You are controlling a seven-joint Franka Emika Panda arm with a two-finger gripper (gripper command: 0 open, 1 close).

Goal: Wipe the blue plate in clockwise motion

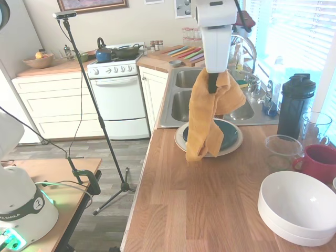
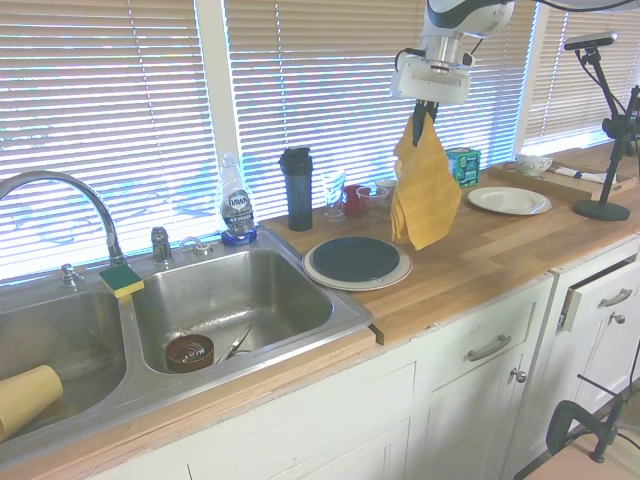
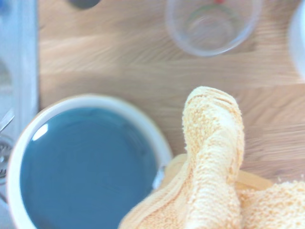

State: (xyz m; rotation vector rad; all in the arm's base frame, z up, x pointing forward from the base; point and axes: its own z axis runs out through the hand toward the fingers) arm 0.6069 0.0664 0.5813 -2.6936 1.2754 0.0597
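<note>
The gripper [image 2: 424, 108] is clamped on the top of a mustard-yellow terry cloth [image 2: 425, 190], which hangs in a long limp fold with its lower end clear of the wooden table [image 2: 480, 255]. The blue plate [image 2: 355, 258], round, glossy and dark teal, sits nested on a slightly larger cream plate [image 2: 318, 274] just beside the steel sink [image 2: 230, 300]. From the gripper, the blue plate lies below and off toward the sink, so the cloth likely has to travel sinkward and descend before any clockwise wiping begins.
</note>
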